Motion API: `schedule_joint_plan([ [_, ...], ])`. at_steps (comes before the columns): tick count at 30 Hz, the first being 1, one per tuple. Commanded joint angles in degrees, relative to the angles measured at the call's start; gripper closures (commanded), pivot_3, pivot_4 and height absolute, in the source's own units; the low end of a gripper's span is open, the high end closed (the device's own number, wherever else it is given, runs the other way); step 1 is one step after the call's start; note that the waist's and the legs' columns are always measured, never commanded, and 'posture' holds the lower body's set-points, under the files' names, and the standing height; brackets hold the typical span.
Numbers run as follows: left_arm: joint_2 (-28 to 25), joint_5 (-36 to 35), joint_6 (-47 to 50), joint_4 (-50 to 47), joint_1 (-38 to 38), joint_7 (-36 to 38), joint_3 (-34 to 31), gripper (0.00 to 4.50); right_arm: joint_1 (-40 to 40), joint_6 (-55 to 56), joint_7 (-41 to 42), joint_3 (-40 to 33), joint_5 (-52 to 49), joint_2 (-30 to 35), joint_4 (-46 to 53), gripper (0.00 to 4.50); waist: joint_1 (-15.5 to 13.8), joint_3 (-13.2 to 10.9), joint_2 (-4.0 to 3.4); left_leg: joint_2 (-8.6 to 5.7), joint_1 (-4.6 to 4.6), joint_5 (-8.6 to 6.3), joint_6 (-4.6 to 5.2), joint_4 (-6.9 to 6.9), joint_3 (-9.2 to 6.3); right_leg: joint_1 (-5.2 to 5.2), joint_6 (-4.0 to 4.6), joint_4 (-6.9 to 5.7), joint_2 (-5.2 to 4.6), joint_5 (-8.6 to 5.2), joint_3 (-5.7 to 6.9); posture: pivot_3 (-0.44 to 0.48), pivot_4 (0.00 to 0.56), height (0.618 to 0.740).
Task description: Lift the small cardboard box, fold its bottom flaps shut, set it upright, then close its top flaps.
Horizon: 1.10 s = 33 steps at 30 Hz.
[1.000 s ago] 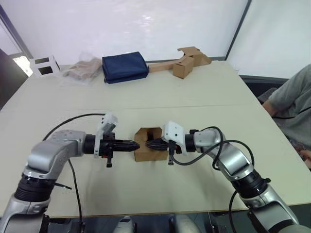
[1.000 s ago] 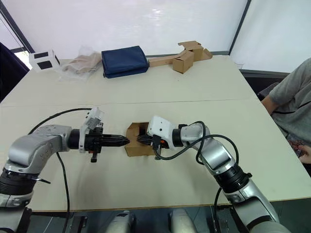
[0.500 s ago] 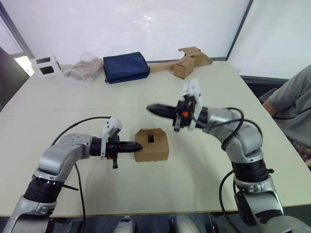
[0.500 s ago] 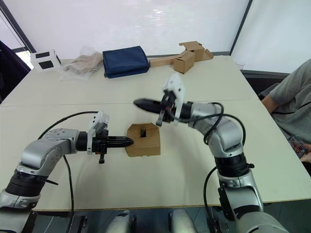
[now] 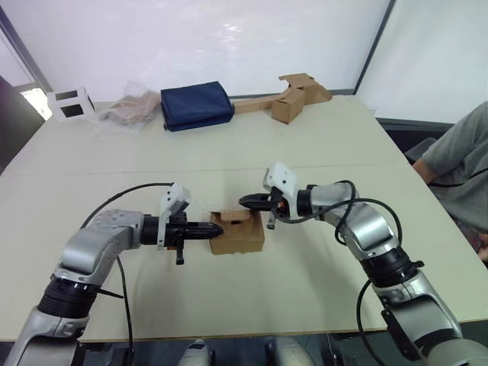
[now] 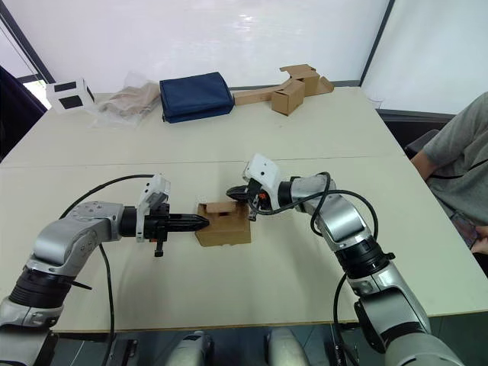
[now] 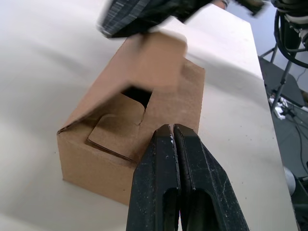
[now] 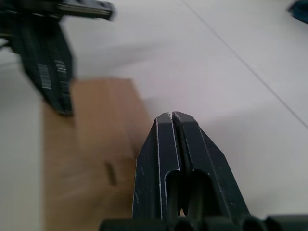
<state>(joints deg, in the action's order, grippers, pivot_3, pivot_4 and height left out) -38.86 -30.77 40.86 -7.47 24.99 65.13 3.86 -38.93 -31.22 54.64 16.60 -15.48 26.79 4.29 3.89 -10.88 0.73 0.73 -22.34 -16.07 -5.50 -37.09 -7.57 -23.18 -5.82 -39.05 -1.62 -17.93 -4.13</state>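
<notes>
The small cardboard box point(image 5: 238, 232) stands on the table point(image 5: 320, 145), near the front edge and about in the middle between the two arms. Its upper end is partly open: one of the top flaps point(image 7: 153, 61) is half raised over the opening, and a smaller tab flap point(image 7: 115, 132) lies lower inside, with a dark gap between them. What is inside that gap cannot be made out. The bottom flaps are under the box, against the table, so their state is hidden.

The left gripper point(image 5: 218, 229) lies level at the left wall of the box, its two black fingers point(image 7: 166, 168) pressed together with nothing between them. The tip is at the cardboard, but I cannot tell if it really touches.

The right gripper point(image 5: 244, 201) comes from the right and hovers just above the far edge of the raised flap — also clenched and empty, as the right wrist view shows its fingers point(image 8: 175, 144) closed side by side. In the left wrist view it is only a blurred dark shape at the flap.

At the far side of the table lie a navy blue bag point(image 5: 196, 105), a clear plastic wrapping point(image 5: 126, 113) with something beige inside, a white box with black squares point(image 5: 70, 104) at the far left, and a brown box joined to flat cardboard strips point(image 5: 293, 97). A person in a grey sleeve point(image 5: 457, 156) sits at the right — cut off by the frame edge.
</notes>
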Motion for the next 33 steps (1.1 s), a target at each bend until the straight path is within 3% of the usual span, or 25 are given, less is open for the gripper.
schedule_joint_plan([
  [1,-1.0,-1.7,2.1,-2.1,-0.7,-0.1,-0.8,4.44,0.5,-0.5,0.4,-0.7,-1.0,-0.1,2.7,4.5,0.0,0.0,0.0,0.0,0.0,0.0,0.0,-0.01,0.0,0.0,0.0,0.0,0.0,0.0,0.0,0.0,0.15,0.74],
  [8,-1.0,-7.6,5.9,-0.5,2.9,-1.0,-6.5,4.44,1.0,-0.3,-0.6,-0.9,-0.4,-0.3,2.4,4.5,-0.1,0.0,0.0,0.0,-0.01,0.0,0.0,0.0,-0.01,-0.01,0.0,0.0,0.01,0.0,0.01,0.0,0.15,0.74],
  [19,4.5,0.8,-1.7,9.4,7.2,-4.4,-1.1,4.44,2.1,-0.9,-1.3,-1.6,-1.1,-0.2,4.7,4.5,-0.1,0.0,0.0,-0.01,-0.02,0.01,-0.01,-0.01,0.0,-0.03,0.0,0.01,0.01,0.0,0.01,0.0,0.15,0.74],
  [24,4.6,1.5,-2.6,10.7,7.3,-3.3,-0.4,4.44,3.3,-1.2,-1.3,-2.2,-1.6,0.5,7.2,4.5,0.0,0.0,0.0,0.0,-0.02,0.01,-0.01,0.0,0.0,-0.04,0.0,0.01,0.01,0.0,0.0,0.0,0.15,0.74],
  [28,5.8,0.5,-2.0,10.9,7.8,-4.0,-1.4,4.44,7.0,-5.4,2.4,-4.4,-8.3,2.7,14.0,4.5,-0.4,0.0,0.01,-0.01,-0.04,0.01,-0.01,-0.01,-0.02,-0.03,0.0,0.02,-0.01,0.0,0.01,0.0,0.15,0.74],
  [33,6.3,0.3,-1.0,10.2,8.1,-4.8,-1.5,4.44,8.3,-4.3,1.1,-1.9,-5.6,3.0,13.6,4.5,-0.5,0.0,0.01,-0.01,-0.02,0.0,0.0,-0.04,-0.01,0.0,-0.01,0.0,0.0,0.0,0.01,0.0,0.15,0.74],
])
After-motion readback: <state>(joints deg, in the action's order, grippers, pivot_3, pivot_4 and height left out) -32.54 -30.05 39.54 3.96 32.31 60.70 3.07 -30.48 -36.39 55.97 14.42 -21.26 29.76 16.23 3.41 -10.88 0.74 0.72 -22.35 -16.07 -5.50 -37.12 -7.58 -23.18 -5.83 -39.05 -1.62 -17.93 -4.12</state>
